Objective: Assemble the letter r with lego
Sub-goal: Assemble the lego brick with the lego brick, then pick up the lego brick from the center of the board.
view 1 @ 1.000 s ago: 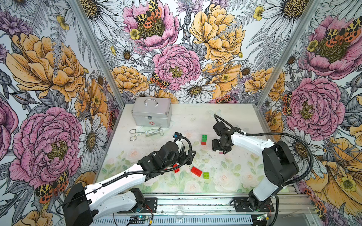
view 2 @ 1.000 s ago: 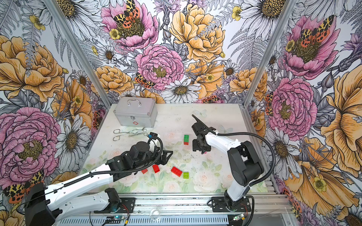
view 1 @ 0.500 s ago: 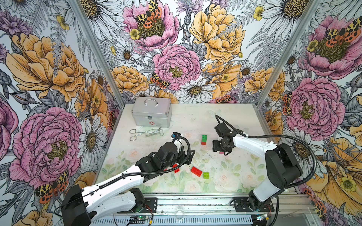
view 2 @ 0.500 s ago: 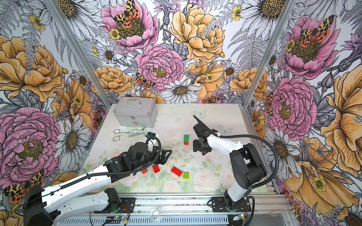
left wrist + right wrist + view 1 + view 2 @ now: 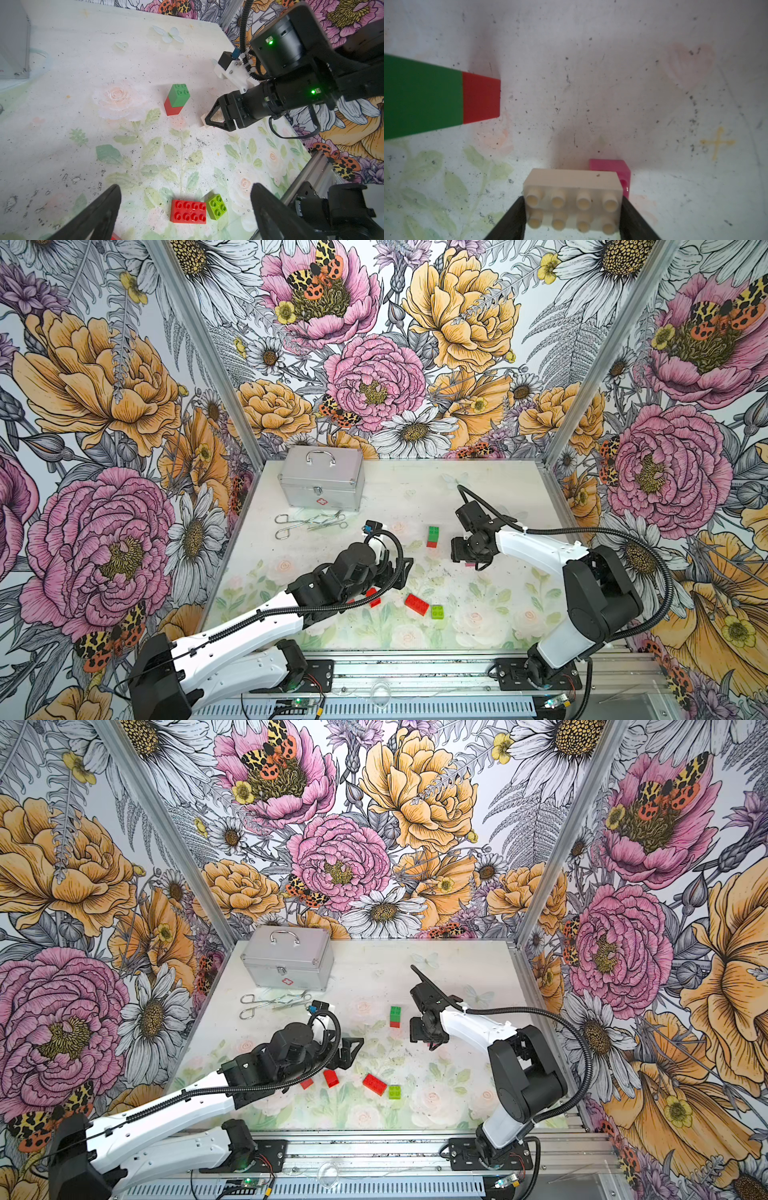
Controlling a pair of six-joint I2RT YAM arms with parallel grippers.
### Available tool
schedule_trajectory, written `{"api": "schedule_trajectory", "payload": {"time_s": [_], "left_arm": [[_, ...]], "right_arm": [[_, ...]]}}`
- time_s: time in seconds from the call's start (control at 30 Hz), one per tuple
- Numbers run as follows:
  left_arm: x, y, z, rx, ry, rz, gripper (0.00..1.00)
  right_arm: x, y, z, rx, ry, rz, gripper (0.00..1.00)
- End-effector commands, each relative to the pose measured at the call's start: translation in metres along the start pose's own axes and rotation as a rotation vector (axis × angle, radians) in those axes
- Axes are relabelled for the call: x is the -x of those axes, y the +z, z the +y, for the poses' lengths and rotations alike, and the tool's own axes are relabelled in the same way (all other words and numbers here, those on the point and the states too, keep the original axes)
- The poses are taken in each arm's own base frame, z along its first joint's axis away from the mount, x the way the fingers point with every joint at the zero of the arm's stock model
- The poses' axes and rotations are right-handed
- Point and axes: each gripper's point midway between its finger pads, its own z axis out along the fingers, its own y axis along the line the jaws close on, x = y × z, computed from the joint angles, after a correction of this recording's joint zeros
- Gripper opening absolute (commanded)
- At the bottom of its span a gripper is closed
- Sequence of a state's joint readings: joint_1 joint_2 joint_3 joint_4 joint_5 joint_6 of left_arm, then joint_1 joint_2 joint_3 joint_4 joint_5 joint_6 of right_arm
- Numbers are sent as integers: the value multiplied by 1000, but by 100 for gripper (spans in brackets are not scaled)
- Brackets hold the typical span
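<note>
Gripping right claw (image 5: 465, 561) (image 5: 573, 207): clenched on the white brick (image 5: 572, 182), one finger on each short end, studs turned toward the wrist camera; held low, just right of the middle of the surface (image 5: 478, 489).
White brick, edges: long top edge free, both short ends covered by fingers; cannot tell whether touching the surface.
Pink brick (image 5: 610, 167): tucked behind one end of the white brick and touching it by the look; joined or merely beside, cannot tell.
Green-on-red stack (image 5: 433, 536) (image 5: 395, 1016) (image 5: 177, 99): dark green brick seated squarely on a red one, upright, near the middle of the surface, just beside the right claw on its left, apart from it.
Left claw (image 5: 185, 187) (image 5: 351, 1048): released, fingers spread wide with nothing between, hovering left of the middle in the front half of the surface.
Long red brick (image 5: 417, 604) (image 5: 188, 212): lying flat, studs up, near the front edge, about midway along it.
Lime brick (image 5: 436, 611) (image 5: 217, 206): just beside the long red brick's right end, turned slightly askew.
Small red bricks (image 5: 331, 1078) (image 5: 306, 1084): close under the left arm, toward the front edge, partly hidden in a top view.
Silver case (image 5: 322, 483): shut, at the far left corner.
Steel tools (image 5: 309, 522): flat, just in front of the case.
Open room: bare surface from the stack to the far edge, along the right edge, and between the stack and the long red brick.
</note>
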State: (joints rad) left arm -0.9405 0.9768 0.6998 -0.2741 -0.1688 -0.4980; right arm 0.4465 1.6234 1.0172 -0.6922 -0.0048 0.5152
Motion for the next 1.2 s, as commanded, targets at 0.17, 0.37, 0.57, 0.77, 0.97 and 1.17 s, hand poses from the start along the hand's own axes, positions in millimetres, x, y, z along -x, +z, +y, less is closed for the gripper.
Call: {"api": "schedule_trajectory", "payload": {"time_s": [0.17,0.37,0.57,0.77,0.97,1.17], "left_arm": [[7,-9,1,10,2,-31,99],[6,-10,3,12,0,-33,99],[4,-9,3,12,-1,-30,99],[3,-12,5,12,-4,-37,99],[2,-14,8,13,-6,-39,99],[0,-15,9,15,-10,-39,99]], "right_arm": [[-14,6,5,6,5,65,38],[-13,2,8,7,-2,64,38],[-15,7,2,-24,2,78,38],[-21,20,-1,-44,5,121,38],[-26,30,-5,-72,10,147,38],[-35,45,-12,-100,22,180,36]]}}
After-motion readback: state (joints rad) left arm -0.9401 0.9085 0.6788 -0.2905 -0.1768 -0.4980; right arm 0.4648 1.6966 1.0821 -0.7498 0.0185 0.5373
